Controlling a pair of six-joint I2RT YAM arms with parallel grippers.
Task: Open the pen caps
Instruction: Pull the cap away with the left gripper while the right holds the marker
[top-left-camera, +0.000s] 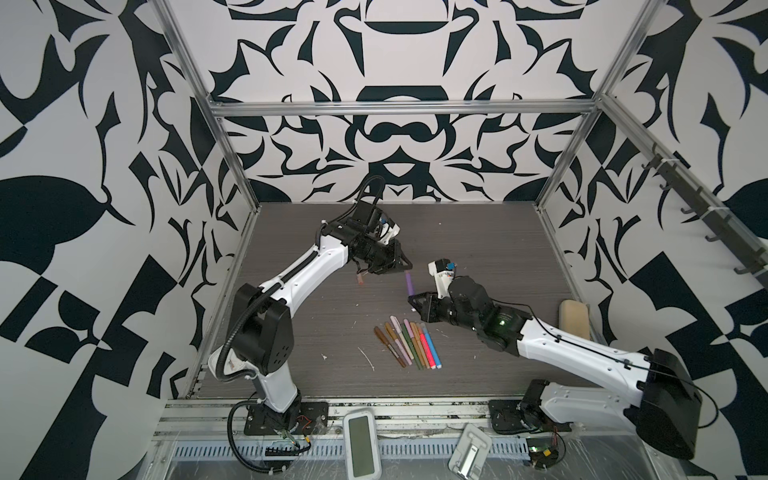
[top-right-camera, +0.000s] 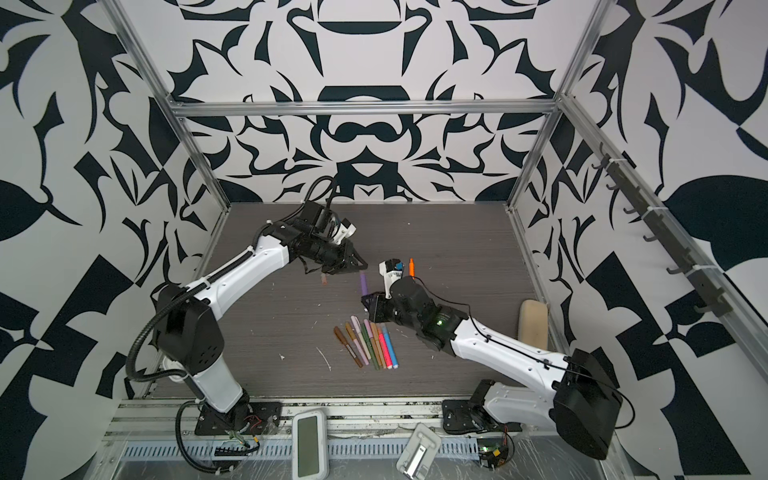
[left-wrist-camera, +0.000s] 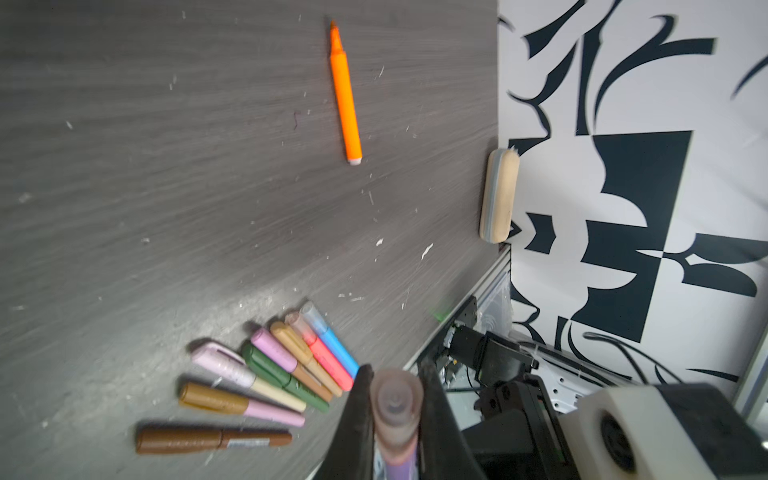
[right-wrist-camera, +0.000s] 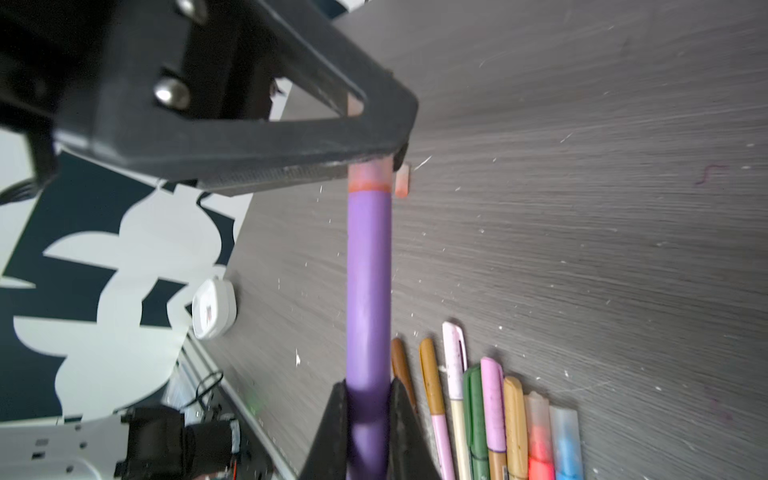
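1. One purple pen (top-left-camera: 409, 284) (right-wrist-camera: 369, 291) is held off the worktop (top-left-camera: 478, 249), just beyond the capped ends of the fan of pens (top-left-camera: 409, 343) (left-wrist-camera: 266, 382). Its slim barrel is pointed away from the fan toward the back wall.
2. Its translucent pinkish cap (left-wrist-camera: 395, 399) (right-wrist-camera: 370, 176) is seen seated on the far end, with an orange-pink band at the joint.
3. That cap is clenched by the fingers of the left gripper (top-left-camera: 406, 267) (top-right-camera: 361, 266). The barrel end nearest the fan is grasped by the fingers of the right gripper (top-left-camera: 413, 300) (right-wrist-camera: 369, 388).
4. Eight capped pens are counted in the fan, laid side by side: brown, gold, pale pink, green, pink, tan, red and blue.
5. An uncapped orange pen (top-right-camera: 411, 267) (left-wrist-camera: 345, 95) is laid beyond the fan toward the right arm's side. A loose cap (top-left-camera: 359, 280) (right-wrist-camera: 402, 185) is laid beyond the fan toward the left arm's side.
6. Bare worktop is left on the fan's left side and between the fan and the front edge. A tan block (top-left-camera: 574, 318) (left-wrist-camera: 498, 195) is set at the right edge, well apart from the fan.
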